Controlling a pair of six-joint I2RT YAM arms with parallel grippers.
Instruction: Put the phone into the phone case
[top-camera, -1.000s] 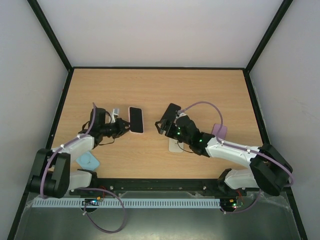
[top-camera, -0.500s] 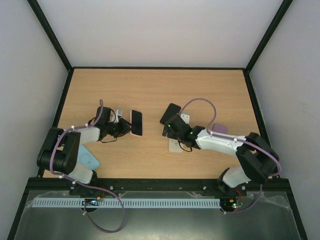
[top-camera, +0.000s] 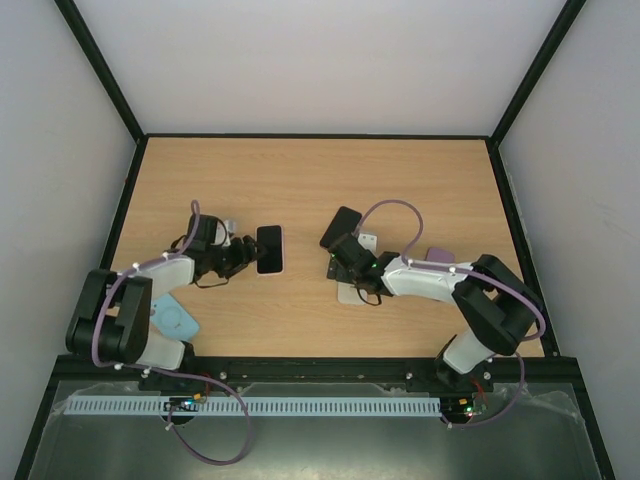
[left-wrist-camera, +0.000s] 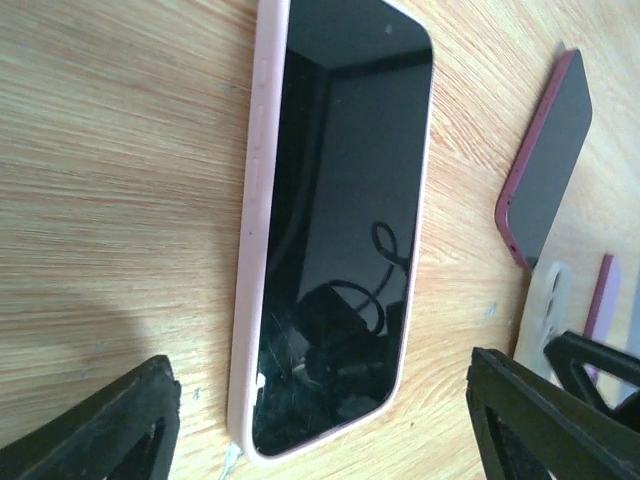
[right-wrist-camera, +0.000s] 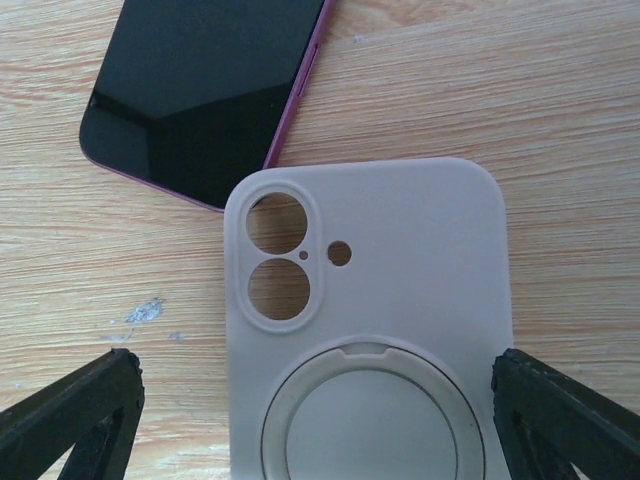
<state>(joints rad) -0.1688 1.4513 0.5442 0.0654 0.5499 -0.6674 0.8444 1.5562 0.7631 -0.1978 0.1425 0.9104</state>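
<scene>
Grey case (right-wrist-camera: 400, 250): matte, pale grey, silicone-looking, with rounded corners. It lies back-up on the wood-grain table (top-camera: 300, 170) and shows two round camera cut-outs, a small hole and a raised ring.

Dark phone (right-wrist-camera: 205, 90): glossy black slab with a plum rim, flat and screen-up just beyond the cut-out end of the grey case. Its corner meets the case corner; can't tell if they touch or overlap. It isn't in the case.

Right gripper (right-wrist-camera: 312, 365): jaws spread wide over the grey case, one finger on either side, holding nothing.

Pink-cased phone (left-wrist-camera: 335, 200): well left of the grey case, black screen up with faint scratches, in a smooth pale pink shell.

Left gripper (left-wrist-camera: 320, 360): jaws wide at the phone's near end, with nothing gripped.

Lilac case (top-camera: 440, 258): right of the grey case, partly hidden by the arm. Light blue case (top-camera: 172, 320): far left of it, nearer the arm bases.

Vs 1 s ago:
- The right arm has folded in, so its gripper sits lower over the grey case.
- The pink-cased phone has shifted slightly towards the bases.
- The dark phone hasn't moved.
</scene>
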